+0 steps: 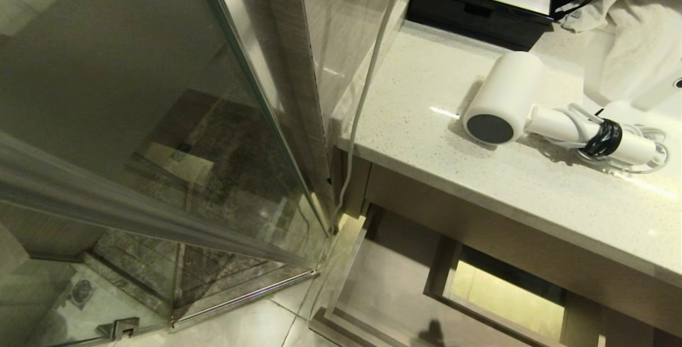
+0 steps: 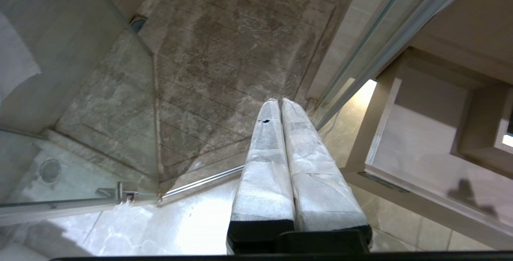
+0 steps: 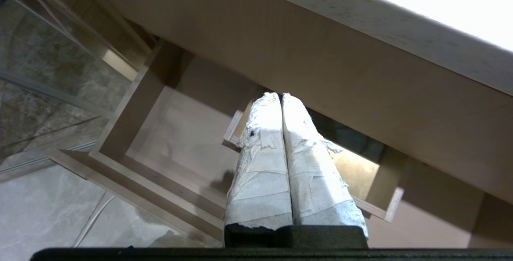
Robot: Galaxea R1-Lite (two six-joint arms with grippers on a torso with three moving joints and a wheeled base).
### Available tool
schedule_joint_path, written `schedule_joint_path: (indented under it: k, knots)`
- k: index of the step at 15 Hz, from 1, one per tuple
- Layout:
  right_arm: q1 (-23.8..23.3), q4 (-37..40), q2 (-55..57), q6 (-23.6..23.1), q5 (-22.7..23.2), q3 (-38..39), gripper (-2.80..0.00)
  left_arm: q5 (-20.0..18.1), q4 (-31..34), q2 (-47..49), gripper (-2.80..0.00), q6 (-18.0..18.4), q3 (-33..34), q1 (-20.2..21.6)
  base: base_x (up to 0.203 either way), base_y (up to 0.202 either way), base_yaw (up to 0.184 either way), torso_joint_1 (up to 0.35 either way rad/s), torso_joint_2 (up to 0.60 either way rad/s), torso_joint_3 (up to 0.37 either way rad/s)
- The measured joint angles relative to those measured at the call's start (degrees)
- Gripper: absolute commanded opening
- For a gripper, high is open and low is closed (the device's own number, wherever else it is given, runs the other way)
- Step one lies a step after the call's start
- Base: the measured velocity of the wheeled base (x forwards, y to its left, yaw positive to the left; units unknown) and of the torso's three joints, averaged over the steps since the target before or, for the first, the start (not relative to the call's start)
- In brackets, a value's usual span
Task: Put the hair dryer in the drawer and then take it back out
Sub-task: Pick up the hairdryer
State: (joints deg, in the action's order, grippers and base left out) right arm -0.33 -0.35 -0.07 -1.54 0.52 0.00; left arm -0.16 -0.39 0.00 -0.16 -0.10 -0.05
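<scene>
Both arms parked low, left gripper (image 2: 281, 101) and right gripper (image 3: 280, 94) with jaws together, the right one over the open drawer (image 1: 373, 283).

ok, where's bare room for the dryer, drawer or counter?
The drawer is open with a bare floor left of its boxed cutout. The counter is bare between its left edge and the hair dryer. The back right is crowded by a black box and a towel.

The dryer (image 1: 506, 99) is white with a dark grey round end and a black tie on its cord. The counter (image 1: 426, 139) is pale, finely speckled stone. The drawer (image 1: 383, 288) is light wood. The shower floor (image 2: 224, 52) is mottled grey-brown tile.
</scene>
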Motion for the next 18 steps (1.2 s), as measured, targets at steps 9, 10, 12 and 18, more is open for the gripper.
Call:
schedule_joint_path:
  k: [9, 10, 12, 18]
  knots:
    - [0.00, 0.00, 0.00, 0.63, -0.12, 0.00, -2.80, -0.02, -0.01, 0.00, -2.80, 0.00, 0.00, -0.06, 0.000, 0.000, 0.000, 0.000, 0.00, 0.000]
    - [0.00, 0.01, 0.00, 0.72, -0.11, 0.00, -2.80, -0.05, -0.03, 0.00, -2.80, 0.00, 0.00, -0.05, 0.000, 0.000, 0.000, 0.000, 0.00, 0.000]
    - [-0.02, 0.02, 0.00, 0.38, -0.06, 0.00, -2.80, -0.01, -0.03, 0.00, -2.80, 0.00, 0.00, -0.05, 0.000, 0.000, 0.000, 0.000, 0.00, 0.000]
    - [-0.02, 1.44, 0.33, -0.89, 2.56, -4.99, -2.80, -0.05, -0.03, 0.00, -2.80, 0.02, 0.00, -0.06, 0.000, 0.000, 0.000, 0.000, 0.00, 0.000]
